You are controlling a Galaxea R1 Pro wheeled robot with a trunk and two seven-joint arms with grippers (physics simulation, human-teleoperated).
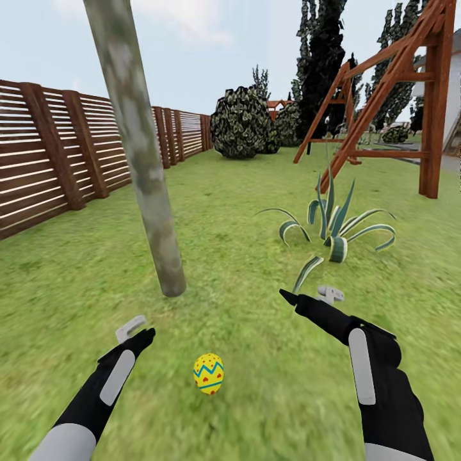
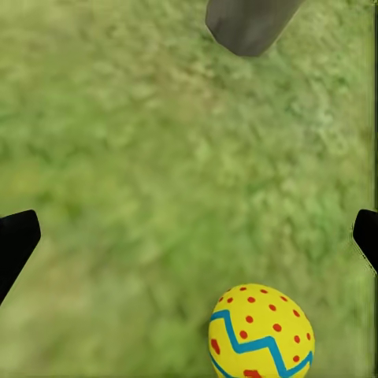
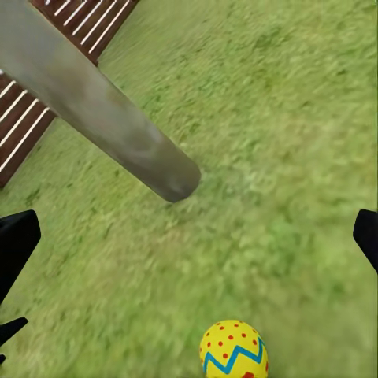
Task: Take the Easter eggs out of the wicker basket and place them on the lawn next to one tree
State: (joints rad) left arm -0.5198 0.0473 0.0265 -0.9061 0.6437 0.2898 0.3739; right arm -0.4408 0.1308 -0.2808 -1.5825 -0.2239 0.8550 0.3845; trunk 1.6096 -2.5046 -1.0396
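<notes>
Yellow egg count: 1 Easter egg visible, red dots, blue-teal zigzag band; upright on the lawn. Also seen in left wrist view and right wrist view.
Tree count: 1 tree, slim pale grey-green mottled trunk, leaning slightly in head view; base meets grass beyond the egg.
Grippers count: 2, left gripper and right gripper.
Egg vs tree: near the trunk base, on the robot's side of it, not touching; bare grass between.
Egg vs left gripper: egg lies to the gripper's right and nearer the robot, apart, no contact.
Egg vs right gripper: egg lies to its left and nearer the robot, well apart.
Egg vs both: roughly between the 2 arms, closer to the left one.
Left arm pose: forearm reaching fwd and up-right in head view, gripper above grass, pointing toward trunk base.
Right arm pose: forearm reaching fwd and inward, gripper above grass, beside striped plant.
Left gripper state: fingers spread wide at wrist view edges, nothing between them.
Right gripper state: fingers likewise wide apart, holding nothing.
Other items: 1 slatted wood fence; 1 wooden swing frame; 1 striped spiky plant; several round bushes; dark cypresses.
</notes>
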